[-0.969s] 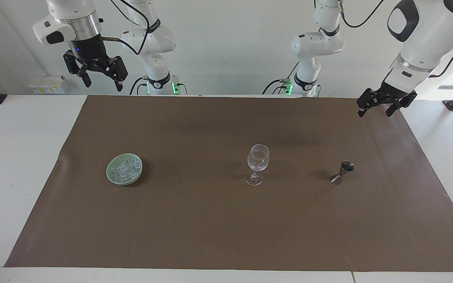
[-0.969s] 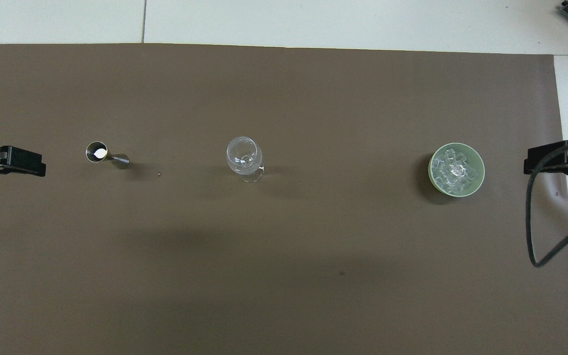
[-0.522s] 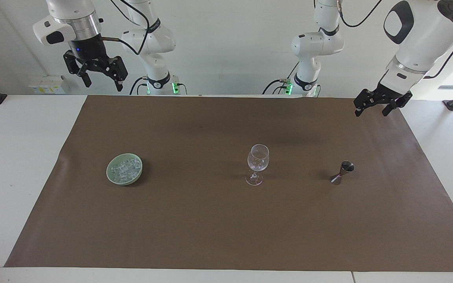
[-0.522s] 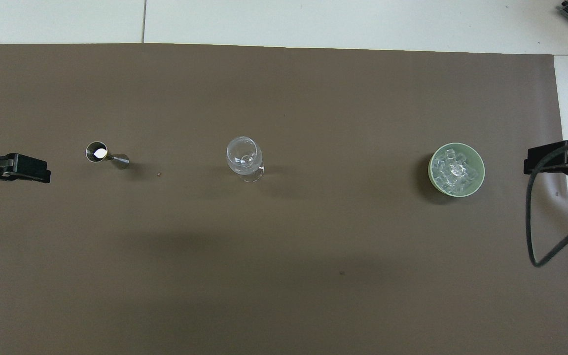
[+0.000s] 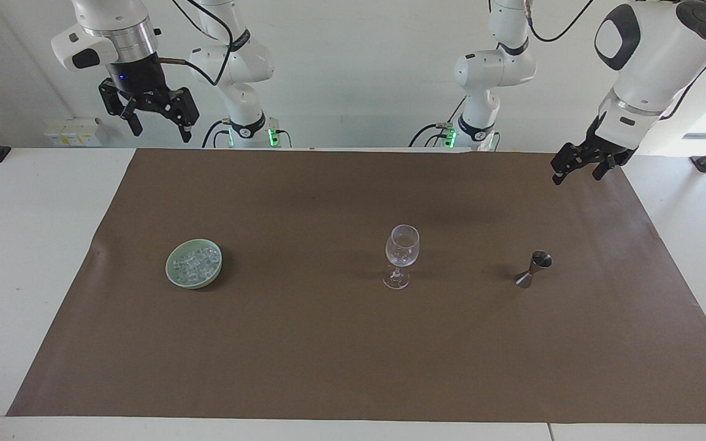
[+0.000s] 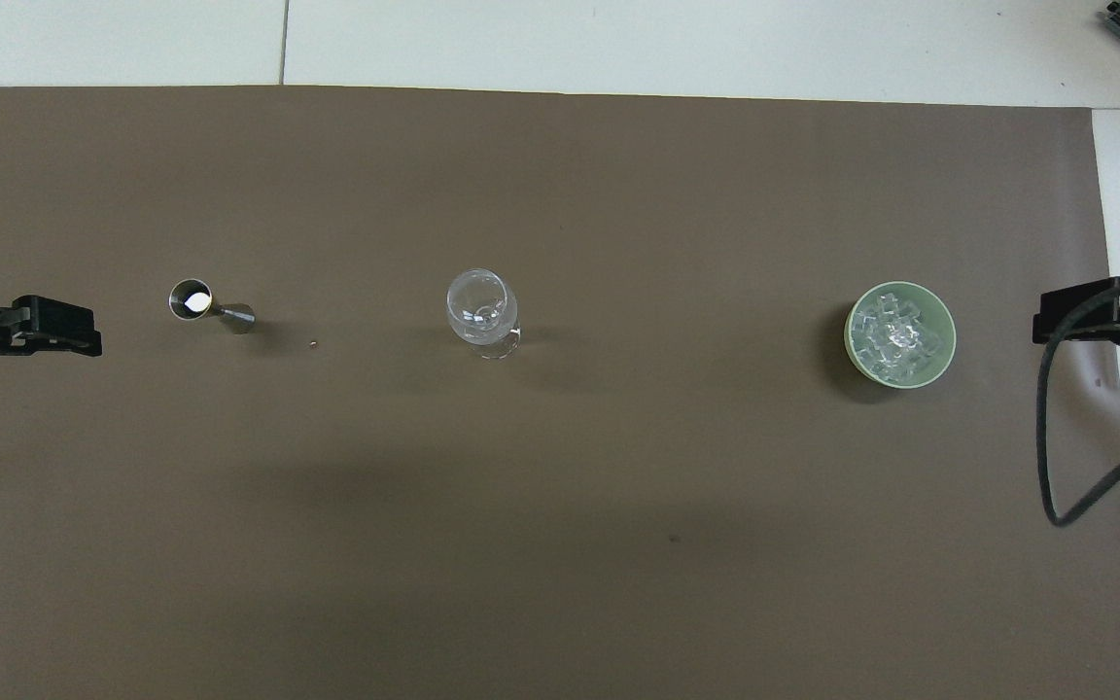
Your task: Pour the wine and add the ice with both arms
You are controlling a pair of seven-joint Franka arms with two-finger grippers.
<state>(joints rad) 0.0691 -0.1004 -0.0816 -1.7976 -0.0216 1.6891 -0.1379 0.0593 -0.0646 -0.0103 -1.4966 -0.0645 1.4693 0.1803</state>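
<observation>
In the overhead view we see both arms cut off at the picture's edges, only black tips showing. The ice point(image 5: 193, 264) is heaped in a green bowl point(image 5: 173, 278) toward the right arm's end of the desk point(image 5: 34, 245). A wine glass point(image 5: 401, 255) stands upright mid-mat; we cannot make out any liquid in it. A metal jigger point(image 5: 532, 269) stands toward the left arm's end.

The right end effector point(image 5: 157, 125) hangs high with fingers spread, holding nothing. The left end effector point(image 5: 578, 171) hovers over the middle of the mat's left end, fingers apart, empty.

A brown mat point(image 5: 353, 343) covers the white table point(image 5: 16, 245), with a black cable point(image 6: 1056, 457) hanging at one end.
</observation>
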